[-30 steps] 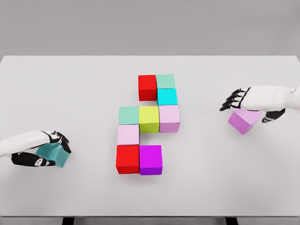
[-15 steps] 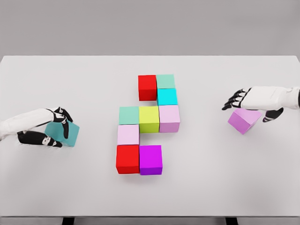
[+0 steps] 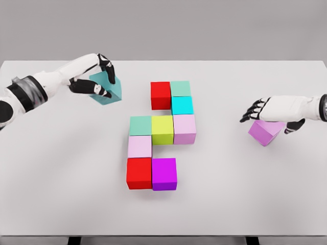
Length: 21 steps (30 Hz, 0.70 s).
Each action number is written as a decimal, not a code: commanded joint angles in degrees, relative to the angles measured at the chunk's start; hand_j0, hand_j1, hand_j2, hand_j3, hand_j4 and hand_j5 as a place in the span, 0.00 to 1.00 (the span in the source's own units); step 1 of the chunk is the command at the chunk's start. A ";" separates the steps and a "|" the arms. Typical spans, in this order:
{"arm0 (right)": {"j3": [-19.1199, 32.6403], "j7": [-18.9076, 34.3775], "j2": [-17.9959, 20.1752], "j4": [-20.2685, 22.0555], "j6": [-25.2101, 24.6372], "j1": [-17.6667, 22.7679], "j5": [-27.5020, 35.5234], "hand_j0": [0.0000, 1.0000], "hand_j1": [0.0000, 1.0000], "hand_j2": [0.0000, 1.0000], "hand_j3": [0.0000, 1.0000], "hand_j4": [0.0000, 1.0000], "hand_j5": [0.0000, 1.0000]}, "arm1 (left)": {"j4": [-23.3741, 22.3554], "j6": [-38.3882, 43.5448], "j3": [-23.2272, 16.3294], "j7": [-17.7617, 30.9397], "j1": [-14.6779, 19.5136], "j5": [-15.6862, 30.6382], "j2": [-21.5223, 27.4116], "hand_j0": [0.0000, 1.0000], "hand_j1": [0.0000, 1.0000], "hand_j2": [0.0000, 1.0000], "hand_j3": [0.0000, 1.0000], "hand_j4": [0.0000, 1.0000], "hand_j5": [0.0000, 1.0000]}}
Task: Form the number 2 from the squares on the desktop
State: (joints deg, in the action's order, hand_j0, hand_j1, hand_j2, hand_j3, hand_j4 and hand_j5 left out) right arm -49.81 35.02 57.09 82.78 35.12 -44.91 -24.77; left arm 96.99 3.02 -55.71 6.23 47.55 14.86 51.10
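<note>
The left hand, fingers clasping a teal cube near the table's far edge, must set it left of the red cube, while the right hand hovers over a lilac cube.

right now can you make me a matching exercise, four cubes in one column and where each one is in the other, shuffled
Column one:
1. teal cube
2. lilac cube
3. magenta cube
4. yellow-green cube

Column two:
A. bottom right of the cube cluster
B. held by the left hand, left of the cluster's top row
C. middle of the cluster's middle row
D. under the right hand, apart from the cluster on the right

Pairs: 1-B, 2-D, 3-A, 4-C
</note>
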 commanded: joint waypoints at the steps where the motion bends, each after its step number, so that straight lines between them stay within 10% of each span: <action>1: -0.28 -0.02 -0.40 -1.04 -0.12 0.00 -0.37 1.00 1.00 1.00 1.00 1.00 1.00 | -4.87 4.88 0.43 0.09 0.17 -0.62 -6.53 0.22 0.22 0.22 0.22 0.22 0.22; 4: -0.37 -0.02 -0.67 -1.66 -0.12 0.00 -0.72 1.00 1.00 1.00 1.00 1.00 1.00 | -13.84 6.82 0.43 0.27 2.46 -4.92 -14.27 0.22 0.22 0.22 0.22 0.22 0.22; 8: -0.37 -0.02 -0.67 -1.66 -0.12 0.00 -0.72 1.00 1.00 1.00 1.00 1.00 1.00 | -14.55 6.91 0.34 0.45 2.64 -6.95 -16.38 0.21 0.21 0.21 0.21 0.21 0.21; 13: -0.37 -0.02 -0.67 -1.66 -0.12 0.00 -0.28 0.59 0.59 0.59 0.59 0.59 0.59 | -14.72 6.91 0.34 1.68 2.55 -6.95 -17.26 0.22 0.22 0.22 0.22 0.22 0.22; 21: -0.37 -0.02 -0.58 -1.57 -0.12 -0.53 -0.02 0.45 0.45 0.45 0.45 0.45 0.45 | -17.53 6.82 -0.10 1.68 2.28 -6.95 -18.75 0.26 0.26 0.26 0.26 0.26 0.26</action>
State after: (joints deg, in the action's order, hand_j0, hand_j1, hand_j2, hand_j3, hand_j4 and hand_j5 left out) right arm -50.23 35.06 56.43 81.17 35.10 -45.44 -25.08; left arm 80.48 9.84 -55.76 7.92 49.83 8.01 32.92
